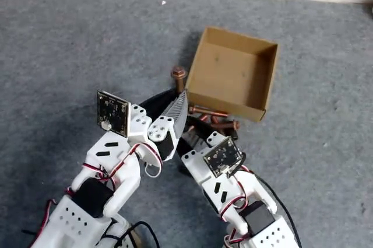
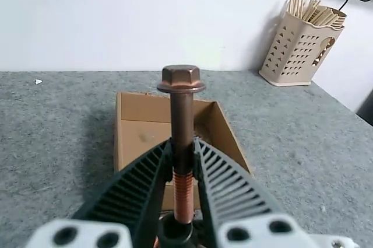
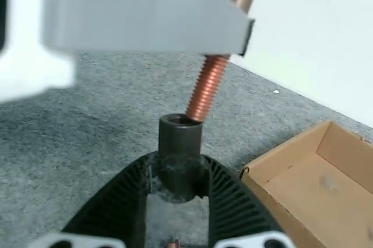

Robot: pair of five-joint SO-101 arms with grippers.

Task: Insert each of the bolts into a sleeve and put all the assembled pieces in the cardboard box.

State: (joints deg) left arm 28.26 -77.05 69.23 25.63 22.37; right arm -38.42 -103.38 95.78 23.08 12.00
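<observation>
My left gripper [image 2: 182,144] is shut on a copper bolt [image 2: 181,114], holding it mid-shaft with the hex head [image 1: 179,73] pointing up. My right gripper [image 3: 179,171] is shut on a dark sleeve [image 3: 180,149] that stands upright in its fingers. The bolt's threaded end [image 3: 206,93] tilts down and its tip sits at the sleeve's mouth. In the high view the left gripper [image 1: 179,105] and the right arm meet just in front of the box. The box [image 2: 119,134] is open and has nothing in it.
More copper bolts [image 1: 211,112] lie on the grey mat against the box's near wall. A beige holder of sticks [image 2: 300,44] stands by the far wall. Bare mat stretches to the left and right of the arms.
</observation>
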